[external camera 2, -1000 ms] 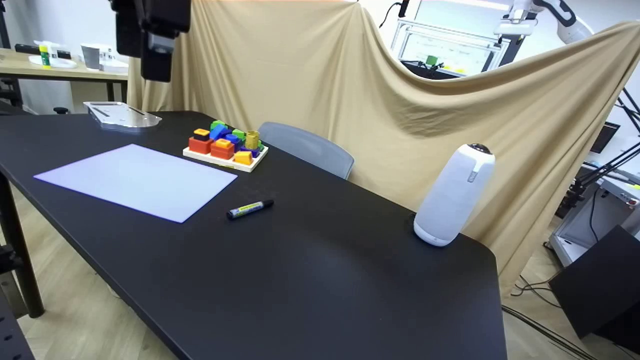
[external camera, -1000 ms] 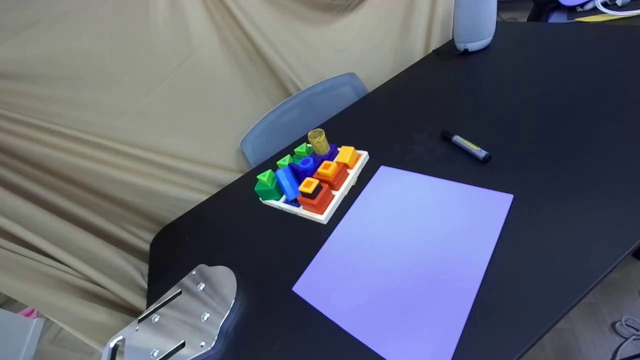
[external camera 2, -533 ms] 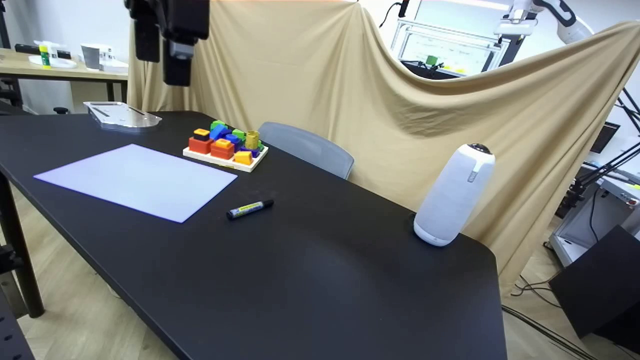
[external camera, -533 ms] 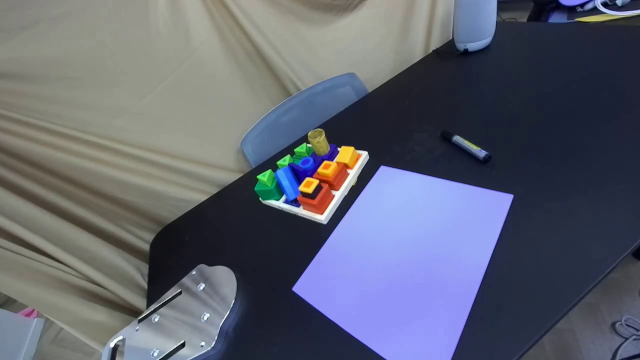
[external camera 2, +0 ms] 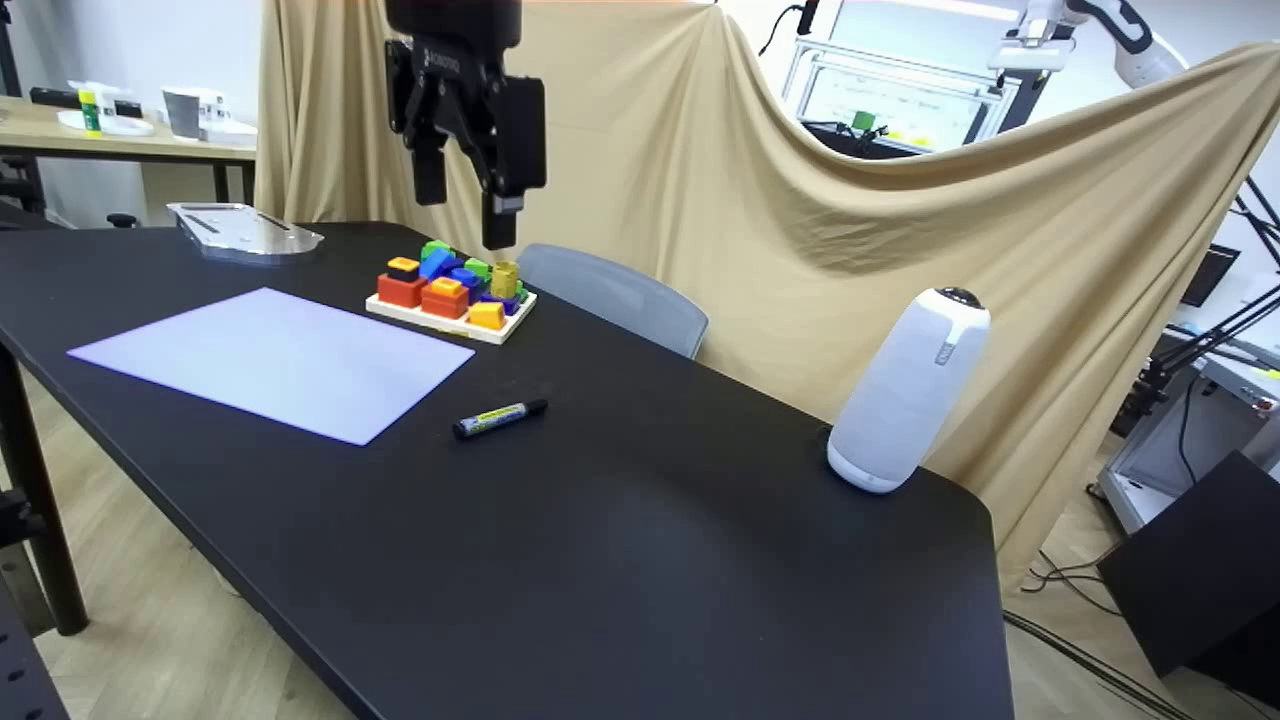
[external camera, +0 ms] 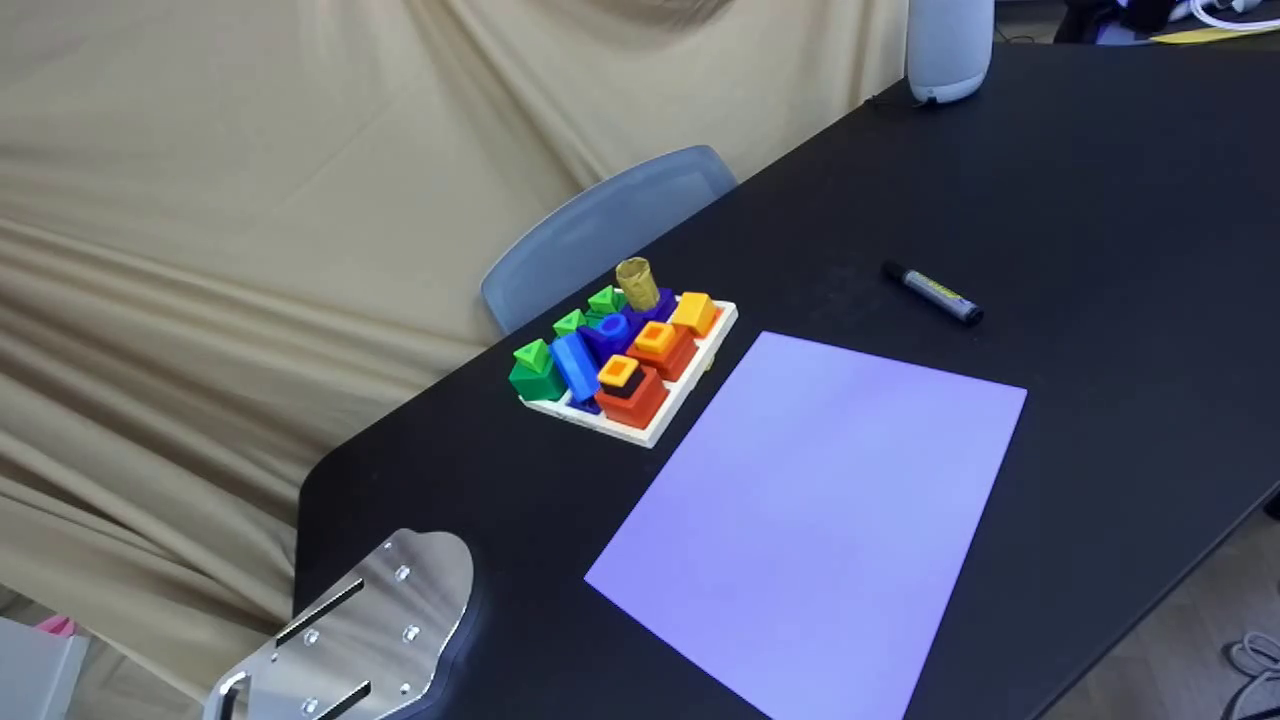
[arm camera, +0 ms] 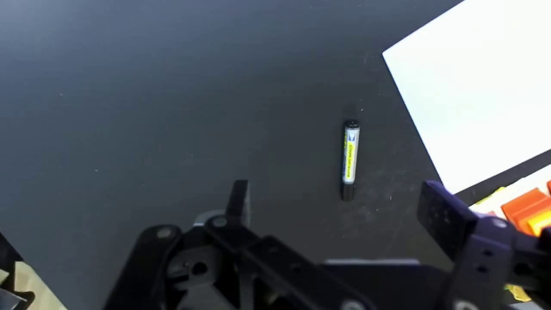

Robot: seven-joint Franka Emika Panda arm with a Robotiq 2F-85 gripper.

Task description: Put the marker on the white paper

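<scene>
The marker [external camera: 933,292], slim with a black cap and a grey and yellow label, lies on the black table near the paper in both exterior views [external camera 2: 500,418]. The white paper [external camera: 820,520] lies flat and bare, also in an exterior view [external camera 2: 270,365]. My gripper [external camera 2: 465,212] is open and empty, high above the table, in front of the curtain. In the wrist view, the marker [arm camera: 350,155] lies on the table ahead of the open fingers [arm camera: 340,202], its cap end pointing toward them. The paper [arm camera: 482,86] shows at upper right.
A white tray of colourful blocks [external camera 2: 440,318] stands beside the paper; its edge shows in the wrist view [arm camera: 521,185] near the right finger. A metal plate [external camera: 360,620] lies at the table's end. A white speaker-like device [external camera 2: 905,395] stands at the table's edge.
In an exterior view the gripper has moved right and lower, coming more fully into view. It stays open. The marker, paper and tray have not moved.
</scene>
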